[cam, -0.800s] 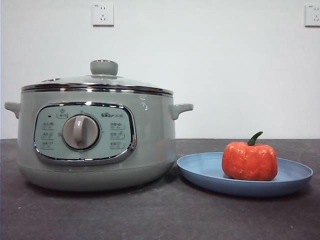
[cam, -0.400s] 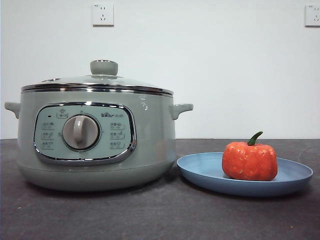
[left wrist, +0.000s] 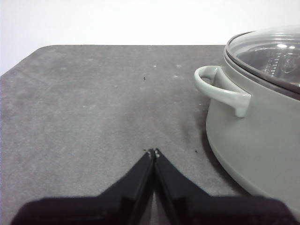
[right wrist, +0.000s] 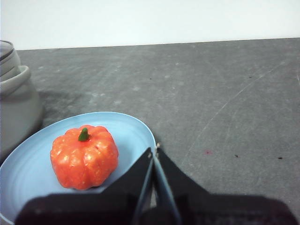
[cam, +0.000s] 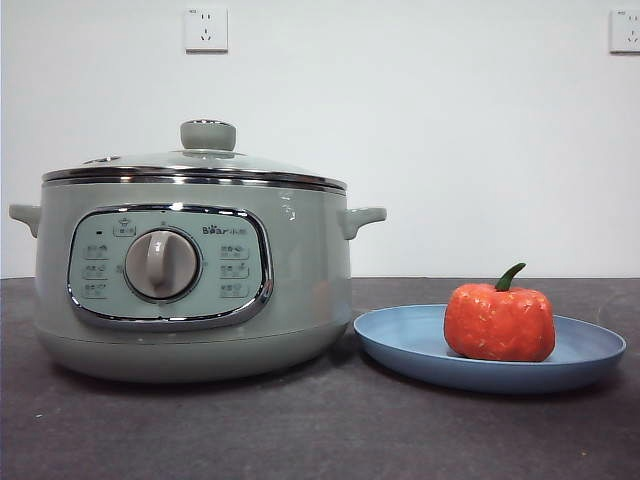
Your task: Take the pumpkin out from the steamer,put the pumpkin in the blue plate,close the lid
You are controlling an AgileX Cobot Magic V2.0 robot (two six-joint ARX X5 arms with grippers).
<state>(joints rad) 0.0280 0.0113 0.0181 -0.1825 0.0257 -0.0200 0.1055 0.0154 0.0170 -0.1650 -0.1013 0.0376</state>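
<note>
The pumpkin (cam: 499, 322) sits upright in the blue plate (cam: 400, 340), to the right of the steamer (cam: 190, 290). The lid (cam: 200, 165) rests on the steamer, closed. The right wrist view shows the pumpkin (right wrist: 84, 157) in the plate (right wrist: 28, 173), with my right gripper (right wrist: 154, 151) shut and empty just beside the plate's rim. The left wrist view shows my left gripper (left wrist: 153, 153) shut and empty over the table, beside the steamer (left wrist: 253, 154) and its side handle (left wrist: 222, 89). Neither arm shows in the front view.
A dark grey table (cam: 320, 430) bears everything. A white wall with two sockets (cam: 205, 28) stands behind. The steamer's edge (right wrist: 14, 108) shows next to the plate in the right wrist view.
</note>
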